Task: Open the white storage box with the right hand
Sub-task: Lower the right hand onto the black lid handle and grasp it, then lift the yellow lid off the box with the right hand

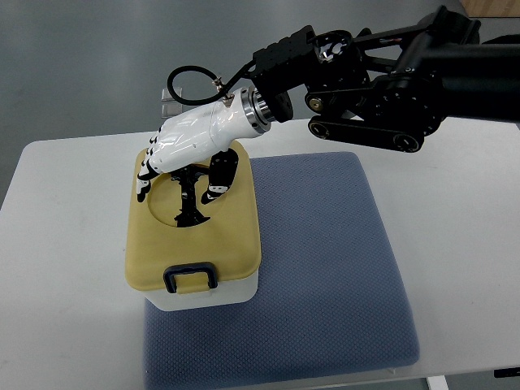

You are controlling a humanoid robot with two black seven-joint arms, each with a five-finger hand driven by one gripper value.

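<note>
On the left part of a blue mat (pixel 325 268) that covered part of the white worktop (pixel 455 203), the white storage box (pixel 203 294) sat with its yellow lid (pixel 231 236) still shut and the dark latch (pixel 191 276) at its near edge. The right hand (pixel 191 150) hovered over the lid's round recess, fingers (pixel 218 180) curled downward and gripping nothing I could make out. To open it cleanly, the fingers would probably need to hook the lid firmly and lift without dragging the box.

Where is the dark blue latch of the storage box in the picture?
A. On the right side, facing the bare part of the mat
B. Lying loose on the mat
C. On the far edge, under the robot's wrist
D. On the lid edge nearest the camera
D: the dark blue latch sits on the near edge of the yellow lid, while the right hand is over the lid's far part.
</note>
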